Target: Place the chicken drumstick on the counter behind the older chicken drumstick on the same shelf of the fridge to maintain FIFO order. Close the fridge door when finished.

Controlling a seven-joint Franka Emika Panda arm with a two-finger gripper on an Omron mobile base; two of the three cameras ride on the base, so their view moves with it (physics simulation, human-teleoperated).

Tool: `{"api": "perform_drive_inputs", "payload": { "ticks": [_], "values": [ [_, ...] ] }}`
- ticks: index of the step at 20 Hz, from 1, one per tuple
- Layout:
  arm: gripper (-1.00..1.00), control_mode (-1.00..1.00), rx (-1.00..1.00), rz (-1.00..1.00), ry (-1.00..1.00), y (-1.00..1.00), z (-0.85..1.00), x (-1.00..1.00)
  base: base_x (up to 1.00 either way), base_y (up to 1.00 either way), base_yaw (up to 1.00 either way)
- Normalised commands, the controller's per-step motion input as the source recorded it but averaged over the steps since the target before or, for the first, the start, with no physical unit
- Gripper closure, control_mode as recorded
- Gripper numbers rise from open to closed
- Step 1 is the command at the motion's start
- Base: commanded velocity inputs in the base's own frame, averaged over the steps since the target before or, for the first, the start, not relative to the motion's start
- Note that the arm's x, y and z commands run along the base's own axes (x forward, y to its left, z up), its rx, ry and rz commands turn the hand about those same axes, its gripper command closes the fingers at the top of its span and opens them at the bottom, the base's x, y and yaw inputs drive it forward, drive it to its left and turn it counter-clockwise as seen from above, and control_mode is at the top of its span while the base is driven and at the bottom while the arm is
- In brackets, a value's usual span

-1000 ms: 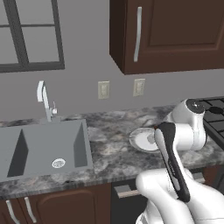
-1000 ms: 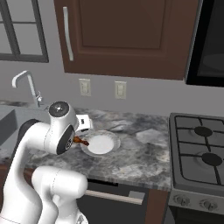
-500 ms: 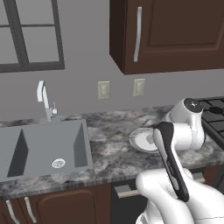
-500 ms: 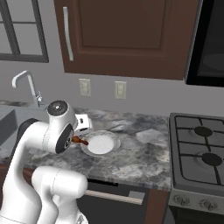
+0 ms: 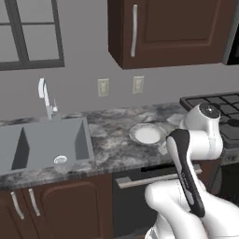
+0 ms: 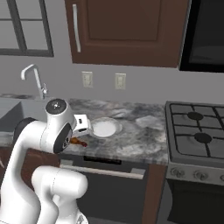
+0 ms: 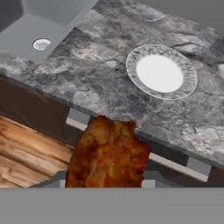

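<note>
My gripper (image 7: 105,180) is shut on the chicken drumstick (image 7: 107,154), a dark reddish-brown piece that covers most of the space between the fingertips. In the right base view the chicken drumstick (image 6: 77,142) hangs under my hand, just in front of the edge of the counter (image 6: 131,136). Seen from the hand, the marbled counter (image 7: 96,81) lies beyond the drumstick, with dark cabinet fronts below it. The fridge, its shelf and the older chicken drumstick are out of view.
A white plate (image 6: 105,127) (image 7: 161,72) (image 5: 147,134) sits on the counter (image 5: 112,135) close to my hand. The sink (image 5: 46,144) with its faucet (image 5: 45,95) lies to the left, a gas stove (image 6: 197,131) to the right. Wall cabinets (image 6: 127,30) hang above.
Both base views have shifted, with more cabinet front showing below the counter: the base has moved. The drumstick stays in the shut gripper.
</note>
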Motion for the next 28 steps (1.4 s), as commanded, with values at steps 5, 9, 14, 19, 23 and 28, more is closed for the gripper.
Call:
{"api": "perform_drive_inputs", "payload": {
  "ticks": [5,9,14,19,23,28],
  "values": [
    [1.00,1.00,0.00,0.00,0.00,0.00,0.00,0.00,-0.65,0.49,-0.25],
    [1.00,1.00,0.00,0.00,0.00,0.00,0.00,0.00,-0.52,0.63,-0.25],
    [1.00,1.00,0.00,0.00,0.00,0.00,0.00,0.00,-0.60,0.55,-0.24],
    [1.00,1.00,0.00,0.00,0.00,0.00,0.00,0.00,-0.75,0.37,-0.23],
    [1.00,1.00,0.00,0.00,0.00,0.00,0.00,0.00,-0.76,0.21,-0.31],
    [1.00,1.00,0.00,0.00,0.00,0.00,0.00,0.00,-0.67,0.19,-0.33]
  ]
}}
